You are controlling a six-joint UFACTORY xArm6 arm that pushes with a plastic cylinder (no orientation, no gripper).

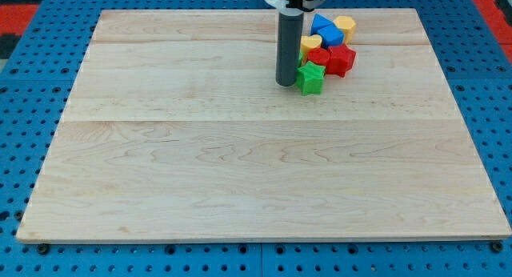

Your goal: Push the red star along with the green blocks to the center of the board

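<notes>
Pale wooden board (240, 173) fills most of the view, lying on a blue pegboard surface (24, 109) with rows of small holes; a strip of red shows at the view's top left and top right corners. All the blocks sit in one tight cluster near the board's top edge, somewhat right of its middle. The red star (342, 59) lies on the right side of that cluster, well away from the board's center. Just to its left, touching or nearly touching it, sits another red block (320, 56) whose shape is hard to make out. Below and left of these is the green star (311, 78), the cluster's lowest piece. A sliver of a second green block seems to peek out just above it, beside the rod, too hidden to be sure. A yellow block (310, 44) sits above the red pieces, a blue block (326, 31) above that, and a blue triangle lies closest to the top edge, with a second yellow block just right of it. The dark rod stands upright at the cluster's left side, and my tip (286, 84) rests on the board just beside the green star's left edge, apparently touching it. The rod is a plain straight stick with nothing that opens, closes or holds.
</notes>
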